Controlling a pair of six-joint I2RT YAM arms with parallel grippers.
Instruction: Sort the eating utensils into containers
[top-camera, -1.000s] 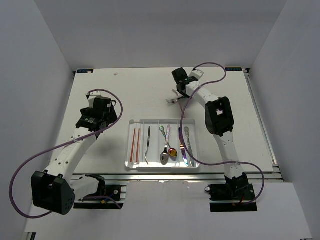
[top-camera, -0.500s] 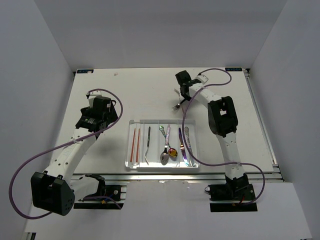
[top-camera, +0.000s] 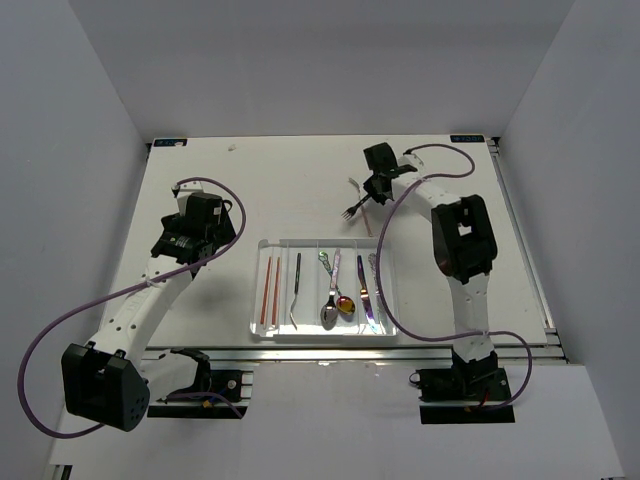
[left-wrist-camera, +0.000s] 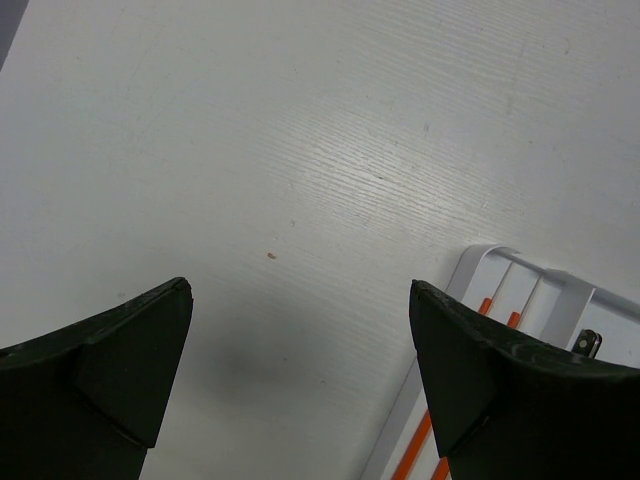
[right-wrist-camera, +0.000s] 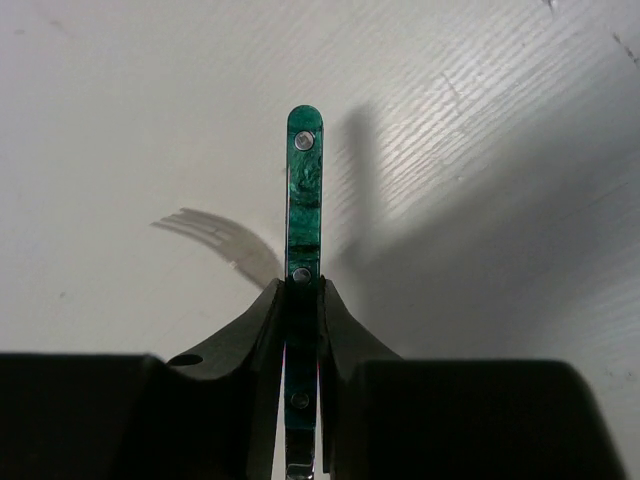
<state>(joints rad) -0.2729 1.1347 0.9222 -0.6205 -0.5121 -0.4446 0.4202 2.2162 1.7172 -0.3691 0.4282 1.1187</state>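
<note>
Carrying is the step in hand: the right gripper (right-wrist-camera: 303, 290) is clamped on the green handle of a fork (right-wrist-camera: 303, 190), lifted off the table (top-camera: 280, 180) just beyond the far side of the tray (top-camera: 254, 300). Next it must bring the fork over the tray and lower it lengthwise inside, among its kind. The left gripper (left-wrist-camera: 298, 295) hangs wide open, left of the tray.

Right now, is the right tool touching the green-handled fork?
Touching. In the right wrist view, the right tool is clamped on the green-handled fork, pressing its handle from both sides with no gap showing.
</note>
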